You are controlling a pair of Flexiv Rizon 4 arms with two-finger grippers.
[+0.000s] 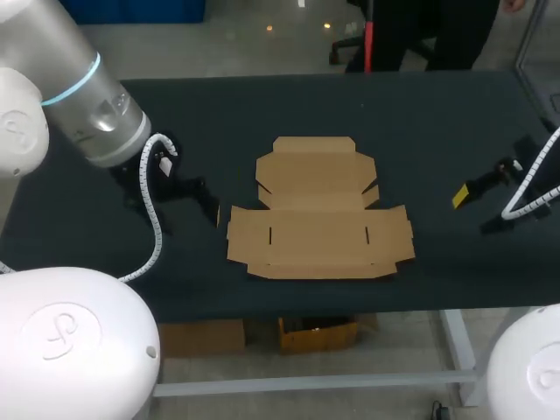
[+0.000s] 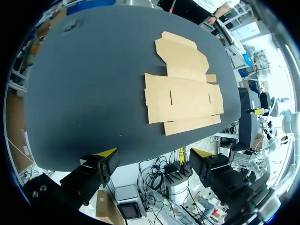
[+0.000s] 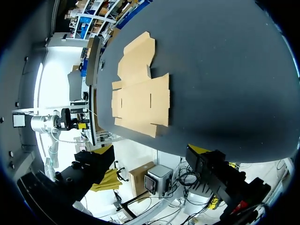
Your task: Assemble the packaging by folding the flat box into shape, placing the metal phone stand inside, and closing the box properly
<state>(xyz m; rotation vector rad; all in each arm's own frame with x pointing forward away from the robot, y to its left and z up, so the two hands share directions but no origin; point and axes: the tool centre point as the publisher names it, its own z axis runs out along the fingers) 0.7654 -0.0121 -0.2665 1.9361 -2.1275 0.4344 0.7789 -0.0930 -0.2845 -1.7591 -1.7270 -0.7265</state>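
Our left gripper [image 2: 153, 155] and right gripper [image 3: 151, 151] were wide, empty; flat box [image 1: 319, 219] ahead looked light, bendy, so we'd pinch an edge flap.

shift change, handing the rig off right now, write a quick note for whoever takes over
Left gripper: open, empty, over the table to the left of the box, not touching it.
Right gripper: open, empty, to the right of the box, clear of it.
The flat brown cardboard box lies unfolded in the middle of the dark table.
The metal phone stand shows in no view.
Done: nothing yet.
Left: fold the box, put the stand in, close it.
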